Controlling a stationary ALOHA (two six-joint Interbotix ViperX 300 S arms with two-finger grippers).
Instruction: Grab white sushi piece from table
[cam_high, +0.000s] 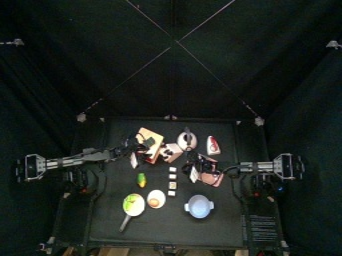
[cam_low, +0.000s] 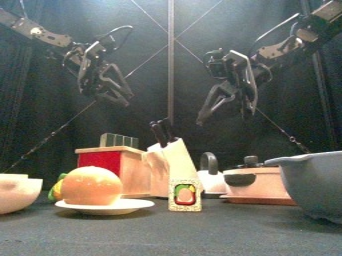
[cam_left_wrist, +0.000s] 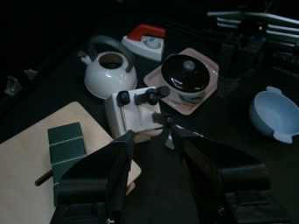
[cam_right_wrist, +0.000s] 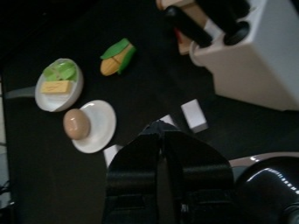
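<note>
The white sushi piece (cam_right_wrist: 193, 114) is a tiny white block lying on the black table (cam_right_wrist: 140, 87) between the white knife block (cam_right_wrist: 257, 52) and my right gripper. In the top view it (cam_high: 174, 170) lies at the table's middle. My right gripper (cam_right_wrist: 163, 144) hangs just short of it, raised, jaws shut and empty; in the top view it (cam_high: 214, 172) is right of the piece. My left gripper (cam_left_wrist: 152, 136) is open and empty, held high, left of the knife block (cam_left_wrist: 138, 109) in the top view. In the front view both grippers (cam_low: 107, 85) (cam_low: 221, 95) hang high above the objects.
A second small block (cam_right_wrist: 111, 156) lies next to the plate with orange food (cam_right_wrist: 87, 124). A green-filled bowl (cam_right_wrist: 56, 80) and corn (cam_right_wrist: 115, 57) lie beyond. A kettle (cam_left_wrist: 107, 72), a pot on a pink plate (cam_left_wrist: 184, 74), a cutting board (cam_left_wrist: 70, 144) and a blue bowl (cam_left_wrist: 278, 114) crowd the table.
</note>
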